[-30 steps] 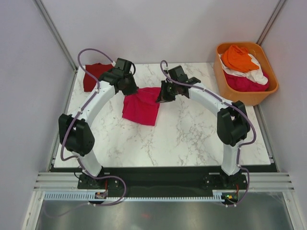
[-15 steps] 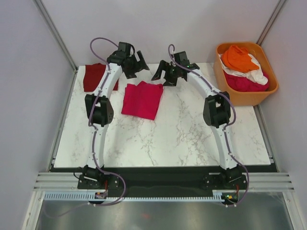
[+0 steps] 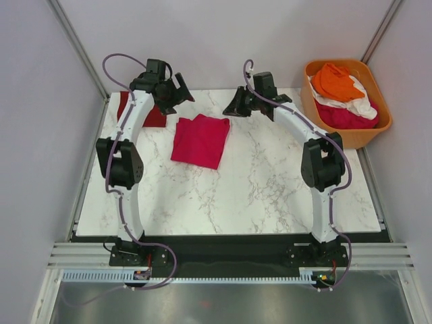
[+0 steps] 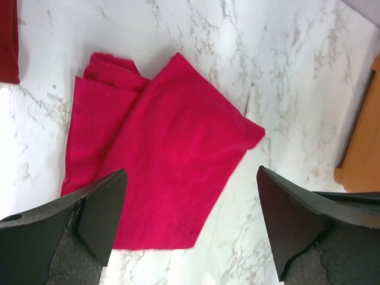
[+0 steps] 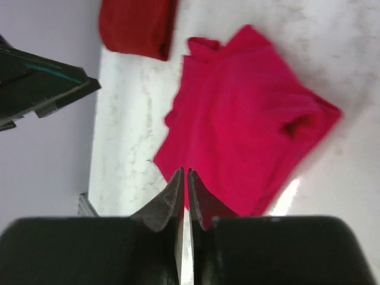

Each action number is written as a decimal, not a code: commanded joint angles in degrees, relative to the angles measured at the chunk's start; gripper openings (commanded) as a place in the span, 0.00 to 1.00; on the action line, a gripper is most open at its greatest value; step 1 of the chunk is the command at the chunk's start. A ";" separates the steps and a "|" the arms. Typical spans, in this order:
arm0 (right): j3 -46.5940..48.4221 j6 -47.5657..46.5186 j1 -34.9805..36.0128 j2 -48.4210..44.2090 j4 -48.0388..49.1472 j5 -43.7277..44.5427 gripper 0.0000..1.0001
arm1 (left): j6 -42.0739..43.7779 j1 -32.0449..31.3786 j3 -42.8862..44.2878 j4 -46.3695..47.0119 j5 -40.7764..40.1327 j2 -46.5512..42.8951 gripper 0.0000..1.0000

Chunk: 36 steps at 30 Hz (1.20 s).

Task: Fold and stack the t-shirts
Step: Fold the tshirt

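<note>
One magenta t-shirt (image 3: 200, 140) lies folded on the far-left part of the marble table (image 3: 270, 175).
Overhead: a maroon t-shirt (image 3: 156, 119) sits left of it. Left wrist: left gripper (image 4: 190, 178) gapes wide, empty, above the rumpled square. Right wrist: right gripper (image 5: 185, 172) pinched together, holding nothing.

Orange tub (image 3: 347, 138) at marble table's (image 3: 270, 182) far right corner.

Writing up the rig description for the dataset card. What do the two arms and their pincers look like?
Both the left arm and the right arm have glossy white curved links joined by bulky black joint housings, on black bases. A lavender cable loops along each. The left pincer and right pincer are matte black, with flat, tapering wedge-shaped fingers. No markings are legible.
</note>
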 commanded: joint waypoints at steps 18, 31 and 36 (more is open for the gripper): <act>-1.57 28.05 -4.89 23.57 47.70 -25.90 0.00 | 1.87 -0.15 -29.41 7.40 -3.01 -17.37 0.90; -9.19 40.01 -5.33 17.55 65.46 -30.82 0.02 | 12.85 0.38 -24.67 14.07 -9.35 -8.16 1.00; -20.01 36.33 -5.60 5.41 64.32 -28.98 0.06 | 12.16 4.32 -22.91 18.12 2.49 -1.56 1.00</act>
